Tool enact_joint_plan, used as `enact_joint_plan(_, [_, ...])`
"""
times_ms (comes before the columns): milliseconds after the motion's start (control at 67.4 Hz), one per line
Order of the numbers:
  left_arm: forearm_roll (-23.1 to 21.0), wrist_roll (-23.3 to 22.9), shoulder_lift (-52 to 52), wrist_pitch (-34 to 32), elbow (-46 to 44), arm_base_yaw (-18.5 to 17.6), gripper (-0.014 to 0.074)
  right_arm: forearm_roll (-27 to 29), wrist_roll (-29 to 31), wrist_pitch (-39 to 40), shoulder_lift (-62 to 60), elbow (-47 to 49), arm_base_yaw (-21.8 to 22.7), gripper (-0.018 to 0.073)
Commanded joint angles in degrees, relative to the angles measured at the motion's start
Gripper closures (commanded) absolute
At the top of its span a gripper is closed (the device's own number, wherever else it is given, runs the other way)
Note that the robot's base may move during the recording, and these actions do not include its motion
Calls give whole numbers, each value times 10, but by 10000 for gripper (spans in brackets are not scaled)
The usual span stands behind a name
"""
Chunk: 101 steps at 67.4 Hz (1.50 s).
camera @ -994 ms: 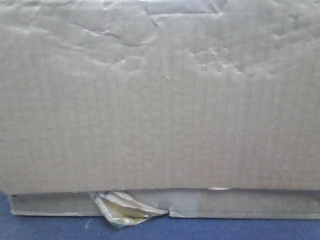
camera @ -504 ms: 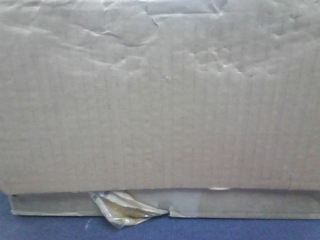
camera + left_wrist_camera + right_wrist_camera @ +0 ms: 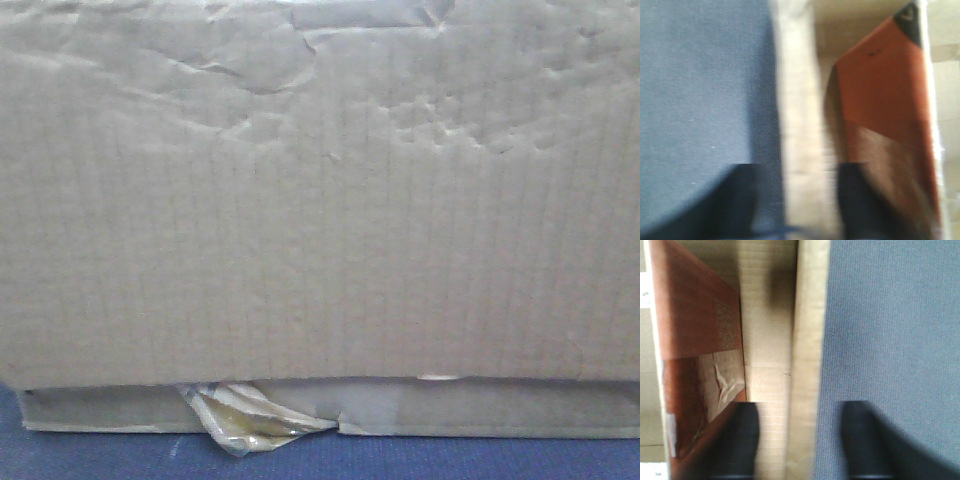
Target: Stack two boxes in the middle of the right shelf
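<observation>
**Subject.** The large brown corrugated cardboard box (image 3: 320,200) fills the front view and rests on a blue cloth surface (image 3: 90,455). No shelf is in view. A strip of peeling clear tape (image 3: 250,420) hangs loose at the box's lower front edge, and the box's upper face is creased and dented.

**Right gripper** (image 3: 802,440). It is spread and straddles one side wall of the box, with one finger inside and one outside over the cloth. A gap shows on each side of the wall, so no pinch is made.

**Left gripper** (image 3: 802,200). It straddles the opposite wall in the same way. The view is blurred and the fingers sit very close to the cardboard, so I cannot tell whether they press it.

**Contents.** A rust-red flat panel (image 3: 880,90) sits inside the box, close to each inner finger.

**Assessment.** This is judged to be the grasp stage, with the lift not begun.

**Risks.**
- A single wall pinched on each side may buckle, given the softened cardboard.
- Uneven closing would tilt the box and shift the panel.
- The failing tape suggests the bottom could open under load.
</observation>
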<state>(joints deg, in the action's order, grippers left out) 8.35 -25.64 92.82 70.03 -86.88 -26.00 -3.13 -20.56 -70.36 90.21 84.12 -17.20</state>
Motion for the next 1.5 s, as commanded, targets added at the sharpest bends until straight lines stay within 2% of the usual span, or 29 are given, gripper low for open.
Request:
enact_joint_plan(0, [-4,0,-3,-1,-1,2,553,-3,0,4,-8,4,0,634])
enact_joint_plan(45, [-4,0,-3,-1,-1,2,638,-3,0,4,-8,4,0,726])
enact_joint_plan(59, [-4,0,-3,-1,-1,2,682,-3,0,4,-8,4,0,722])
enact_joint_plan(89, [-4,0,-3,-1,-1,2,707,-3,0,4,-8,4,0,715])
enact_joint_plan(282, [-4,-1,-3,-1,-1,2,708,-7,0,4,-8,4,0,713])
enact_joint_plan(475, [2,-22,-10,-1,-1,2,708,-14,-6,4,-9,4,-2,713])
enact_joint_plan(653, [28,-52,-30,-1,-5,1,708,-71,-39,4,-27,4,-2,713])
enact_joint_plan(831, [77,-71,-49,-1,-44,0,708,-90,-54,4,-58,5,-2,713])
enact_joint_plan(920, [96,-72,-50,-1,-71,-3,708,-91,-55,32,-76,5,-2,713])
enact_joint_plan(1143, [160,-82,-52,-1,-141,-45,708,-112,-65,78,-99,25,-2,713])
enact_joint_plan(1261, [204,-105,-52,-1,-171,-63,708,-149,-66,87,-98,63,-13,713])
enact_joint_plan(1365, [210,-106,-52,-1,-195,-64,708,-190,-69,100,-98,94,-29,713])
enact_joint_plan(1484, [221,-106,-52,-1,-216,-64,708,-201,-70,125,-98,124,-39,713])
